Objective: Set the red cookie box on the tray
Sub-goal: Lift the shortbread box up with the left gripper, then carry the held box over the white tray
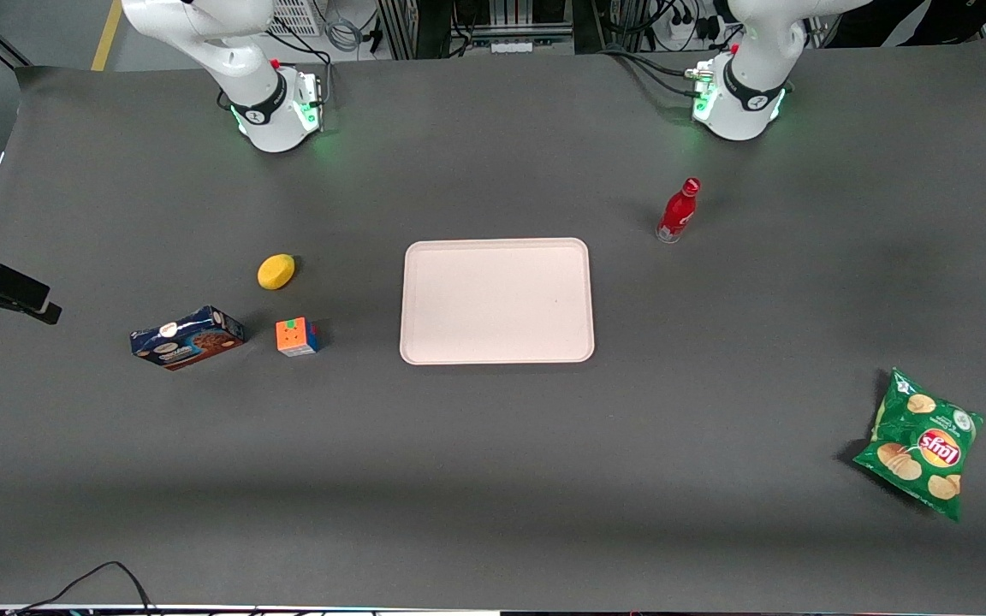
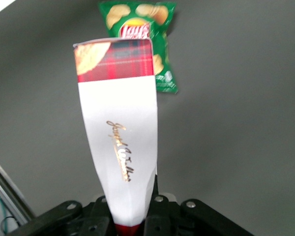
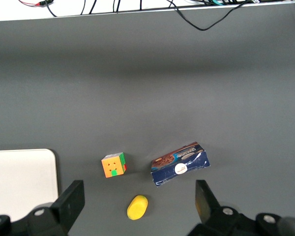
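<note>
On the dark worktop [image 1: 493,479] the tray [image 1: 497,301] lies flat at mid-table with nothing on it. Toward the working arm's end stands a red bottle [image 1: 678,210], upright, farther from the front camera than the tray; a green chip bag [image 1: 921,443] lies well apart, nearer that camera. Toward the parked arm's end sit a yellow lemon [image 1: 276,271], a colour cube [image 1: 297,336] and a blue cookie box [image 1: 187,337], all clear of the tray.

The front view shows neither the pincer nor the red cookie box. Only the left wrist view shows them: the pincer [image 2: 132,223] is closed on one end of the red cookie box [image 2: 119,142], held up off the worktop, its white panel facing the camera, with the chip bag [image 2: 157,29] showing past its free end.
</note>
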You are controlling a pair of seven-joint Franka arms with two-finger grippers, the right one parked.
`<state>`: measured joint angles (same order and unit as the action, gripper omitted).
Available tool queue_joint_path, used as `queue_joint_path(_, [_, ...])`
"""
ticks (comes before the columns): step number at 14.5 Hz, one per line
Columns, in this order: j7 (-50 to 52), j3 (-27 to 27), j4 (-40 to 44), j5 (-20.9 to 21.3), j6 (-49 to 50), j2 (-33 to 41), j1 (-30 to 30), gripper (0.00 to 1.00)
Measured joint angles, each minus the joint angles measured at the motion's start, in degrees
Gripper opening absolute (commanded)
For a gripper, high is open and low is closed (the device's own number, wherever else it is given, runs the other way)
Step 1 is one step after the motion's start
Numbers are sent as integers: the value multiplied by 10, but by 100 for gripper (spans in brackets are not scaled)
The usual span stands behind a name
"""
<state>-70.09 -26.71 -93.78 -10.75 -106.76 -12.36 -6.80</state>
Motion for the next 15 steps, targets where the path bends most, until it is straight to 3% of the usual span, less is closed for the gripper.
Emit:
queue_joint_path(8, [333, 21, 39, 33, 85, -2, 177, 0])
queue_joint_path(15, [671, 193, 70, 67, 119, 2, 207, 0])
